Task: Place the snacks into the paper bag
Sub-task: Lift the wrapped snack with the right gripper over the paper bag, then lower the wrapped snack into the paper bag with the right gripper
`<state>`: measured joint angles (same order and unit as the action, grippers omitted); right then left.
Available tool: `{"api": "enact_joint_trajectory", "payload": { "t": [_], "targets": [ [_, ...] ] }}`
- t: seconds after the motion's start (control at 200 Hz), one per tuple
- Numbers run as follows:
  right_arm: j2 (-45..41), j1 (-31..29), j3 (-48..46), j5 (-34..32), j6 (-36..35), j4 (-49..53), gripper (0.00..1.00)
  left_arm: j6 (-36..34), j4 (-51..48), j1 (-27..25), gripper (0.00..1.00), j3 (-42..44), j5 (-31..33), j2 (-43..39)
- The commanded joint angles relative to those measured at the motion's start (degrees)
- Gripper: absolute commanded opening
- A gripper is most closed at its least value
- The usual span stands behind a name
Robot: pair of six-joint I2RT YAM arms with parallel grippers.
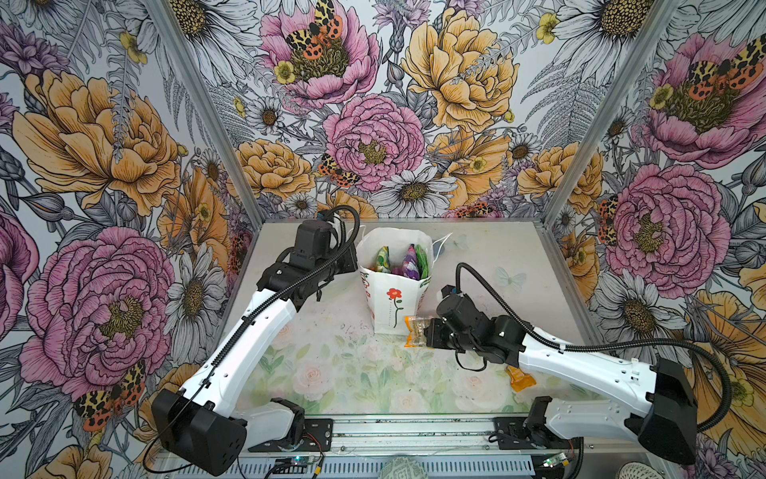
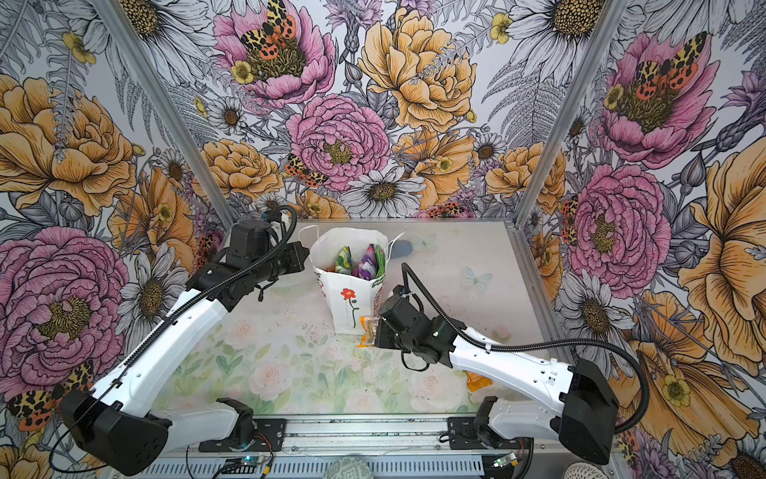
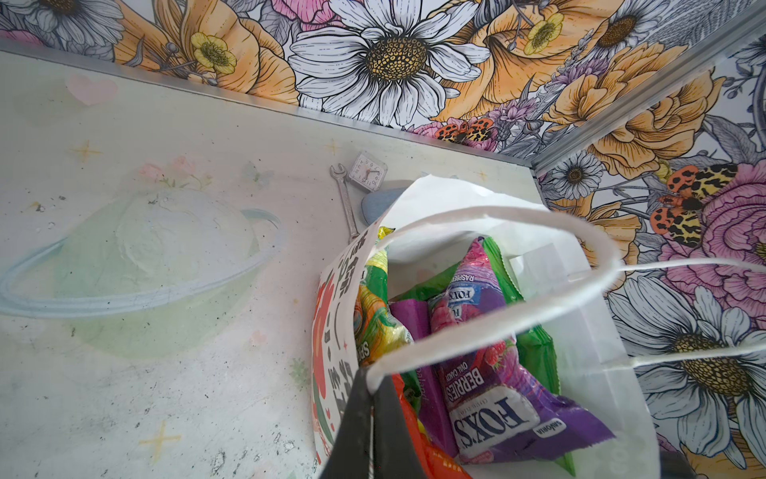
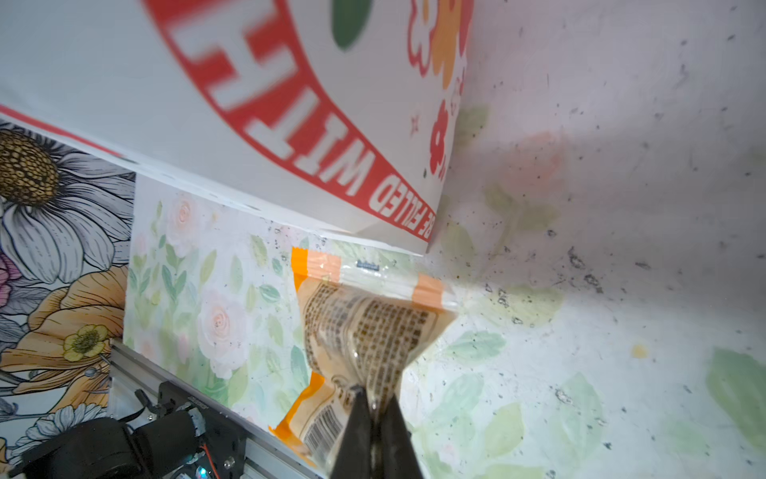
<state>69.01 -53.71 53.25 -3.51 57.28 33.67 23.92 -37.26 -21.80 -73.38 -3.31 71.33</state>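
The white paper bag point(image 1: 391, 307) point(image 2: 346, 309) stands upright at mid-table with a red flower on its front. Inside it are snacks: a purple Fox's bag point(image 3: 489, 373), green packets point(image 3: 534, 352) and a green-yellow packet point(image 3: 373, 327). My left gripper point(image 3: 373, 383) is at the bag's left rim, shut on the white cord handle point(image 3: 497, 213). My right gripper point(image 4: 375, 398) is shut on a small orange packet point(image 4: 364, 327) point(image 1: 416, 329), held well above the table beside the bag's front right corner point(image 4: 427, 244). Another orange packet point(image 1: 520, 377) point(image 2: 476, 379) lies on the table, partly hidden under the right arm.
Behind the bag lie a metal wrench point(image 3: 346, 199), a small square clock point(image 3: 367, 172) and a blue-grey oval case point(image 3: 377, 203) point(image 2: 401, 249). Flowered walls close in the back and both sides. A metal rail point(image 1: 414, 431) runs along the table's front edge.
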Motion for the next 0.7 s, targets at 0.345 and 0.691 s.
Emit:
{"api": "enact_joint_trajectory", "payload": {
  "t": [0.345, 0.691],
  "targets": [
    [5.38, 4.08, 30.53, -2.76, -17.35, 11.79, 0.0, 0.42, 4.11, -0.06, 0.0, -2.21, -0.03, -0.72],
    [15.3, 10.92, 45.01, 2.24, -20.71, 13.42, 0.0, 0.25, 4.12, -0.7, 0.0, -2.16, 0.34, -1.09]
  ]
}}
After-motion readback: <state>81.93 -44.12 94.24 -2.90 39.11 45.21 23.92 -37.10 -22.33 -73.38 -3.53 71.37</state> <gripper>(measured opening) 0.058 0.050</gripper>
